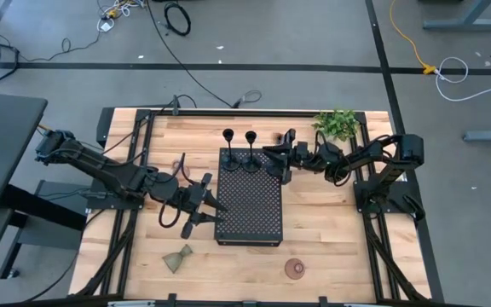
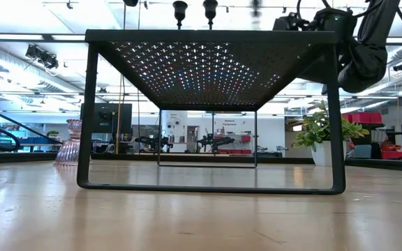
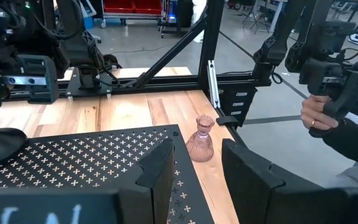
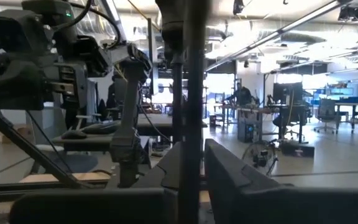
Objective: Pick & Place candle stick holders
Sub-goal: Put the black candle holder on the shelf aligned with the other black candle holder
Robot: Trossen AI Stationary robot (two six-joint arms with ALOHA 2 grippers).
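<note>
A big black perforated tray [image 1: 250,209] stands mid-table. Two slim black candle holders [image 1: 228,153] [image 1: 251,153] stand upright at its far edge. My right gripper [image 1: 278,164] is at the tray's far right corner, shut on a third black holder [image 4: 191,87]. My left gripper [image 1: 207,205] is open and empty at the tray's left edge, its fingers over the tray top [image 3: 92,162]. A pinkish glass holder [image 1: 295,269] stands on the table near the front, also in the left wrist view [image 3: 201,138]. An olive-green hourglass holder [image 1: 177,257] lies on its side at front left. My right gripper pinches the black holder's slim stem [image 4: 191,124] between its two fingers, well below the cup top [image 4: 169,18]. The fingers come level from the table's right side and lie across the stem. The holder stands upright in the hold; its base is partly hidden by the gripper.
A small leafy plant [image 1: 337,124] stands at the far right corner behind my right arm. A pinkish glass holder [image 2: 72,143] shows in the low view beside the tray's leg. A person's hand [image 3: 316,115] holds a device beyond the table's edge.
</note>
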